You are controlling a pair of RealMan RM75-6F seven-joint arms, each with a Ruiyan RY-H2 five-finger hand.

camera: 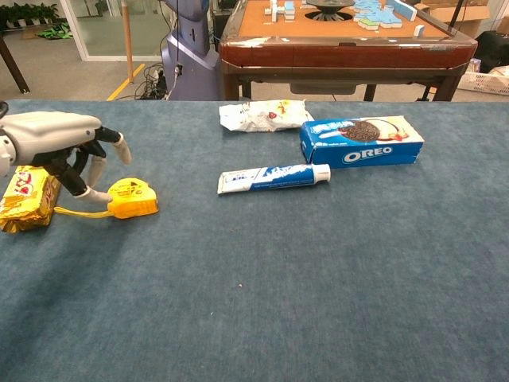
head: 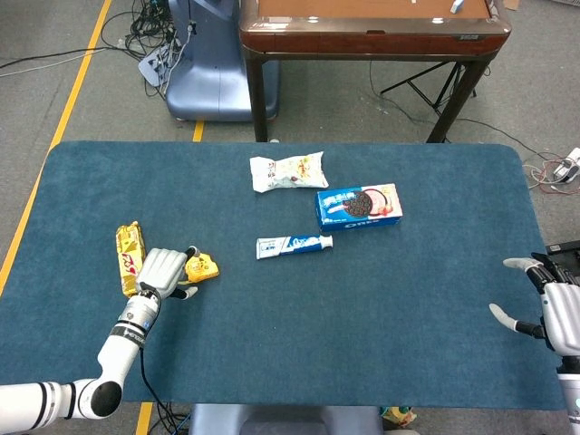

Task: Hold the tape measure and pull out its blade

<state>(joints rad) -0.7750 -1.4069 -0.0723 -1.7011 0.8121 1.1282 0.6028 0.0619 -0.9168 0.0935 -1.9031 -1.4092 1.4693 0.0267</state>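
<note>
The yellow tape measure (camera: 133, 199) lies on the blue table cloth at the left, its yellow strap (camera: 79, 213) trailing left. In the head view the tape measure (head: 201, 267) sits just right of my left hand (head: 163, 272). My left hand (camera: 60, 143) hovers above and left of it, fingers spread and holding nothing; its thumb tip comes close to the case's left side. No blade shows outside the case. My right hand (head: 553, 308) hangs at the table's right edge with its fingers apart and empty; the chest view does not show it.
A yellow snack bar (camera: 28, 197) lies under and left of my left hand. A toothpaste tube (camera: 273, 177), an Oreo box (camera: 362, 141) and a white snack bag (camera: 262, 115) lie mid-table. A brown wooden table (camera: 342, 48) stands beyond the far edge.
</note>
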